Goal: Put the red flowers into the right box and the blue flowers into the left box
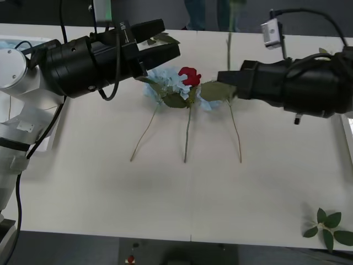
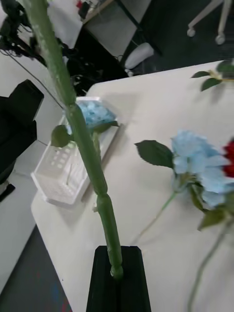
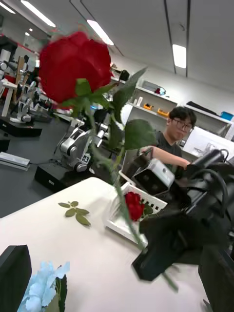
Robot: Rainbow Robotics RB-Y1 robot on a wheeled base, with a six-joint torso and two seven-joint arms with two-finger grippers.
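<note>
My right gripper [image 1: 223, 77] is shut on the thin green stem [image 2: 83, 136] of a red flower, held upright above the table; its red head [image 3: 73, 66] stands high in the left wrist view. My left gripper [image 1: 168, 40] hovers open over the table's far left-middle, holding nothing. Below it lie two blue flowers [image 1: 165, 80] [image 1: 212, 91] with another red flower [image 1: 189, 75] between them, stems pointing toward me. The left box [image 2: 53, 180] holds a blue flower [image 2: 95, 114]. The right box [image 3: 119, 224] holds a red flower [image 3: 132, 204].
A loose green leaf sprig [image 1: 331, 226] lies at the table's near right corner. More leaves [image 1: 162, 38] rest at the far edge by the left gripper. The right box's rim [image 1: 348, 130] shows at the table's right edge. The near half of the table is bare.
</note>
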